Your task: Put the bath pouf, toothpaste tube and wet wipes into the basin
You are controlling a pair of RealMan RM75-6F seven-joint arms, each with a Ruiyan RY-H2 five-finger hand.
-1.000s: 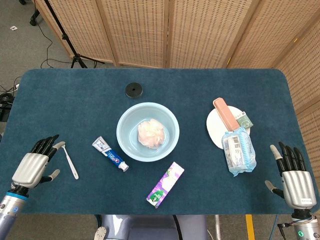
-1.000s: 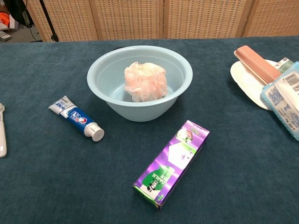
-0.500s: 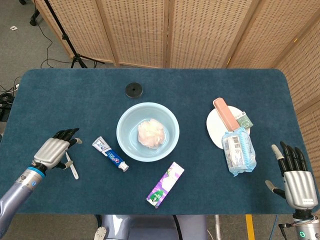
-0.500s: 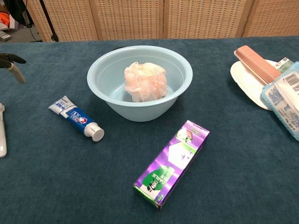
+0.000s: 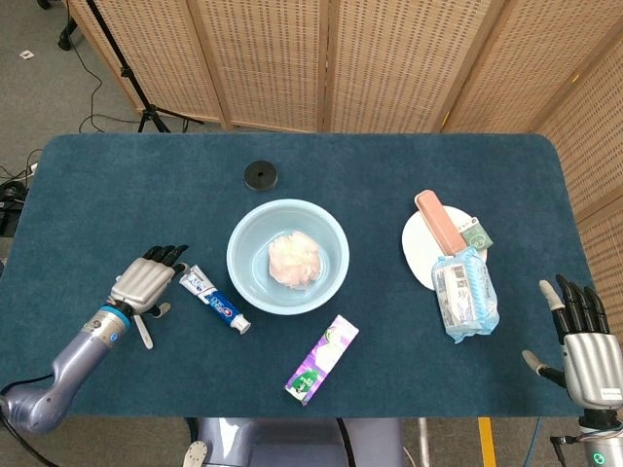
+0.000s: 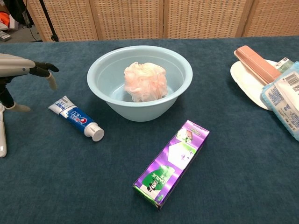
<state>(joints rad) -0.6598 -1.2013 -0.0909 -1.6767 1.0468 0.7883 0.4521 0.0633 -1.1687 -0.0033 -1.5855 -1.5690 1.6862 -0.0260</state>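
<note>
A pale pink bath pouf (image 5: 294, 259) (image 6: 145, 80) lies inside the light blue basin (image 5: 245, 236) (image 6: 105, 64) at the table's middle. The blue and white toothpaste tube (image 5: 215, 300) (image 6: 76, 117) lies flat just left of the basin, cap pointing toward me. The wet wipes pack (image 5: 463, 292) (image 6: 286, 101) lies at the right, partly on a white plate. My left hand (image 5: 147, 278) (image 6: 21, 66) hovers open just left of the tube's flat end, holding nothing. My right hand (image 5: 588, 347) is open near the front right corner, fingers spread, well away from the wipes.
A purple and green box (image 5: 323, 358) (image 6: 172, 161) lies in front of the basin. A white toothbrush (image 5: 142, 329) (image 6: 2, 133) lies under my left hand. A white plate (image 5: 417, 248) with a pink case (image 5: 439, 223) sits at right. A black disc (image 5: 260, 175) lies behind the basin.
My left hand has moved right from the table's left edge, over the toothbrush, to beside the toothpaste tube. My right hand has drifted slightly up and right.
</note>
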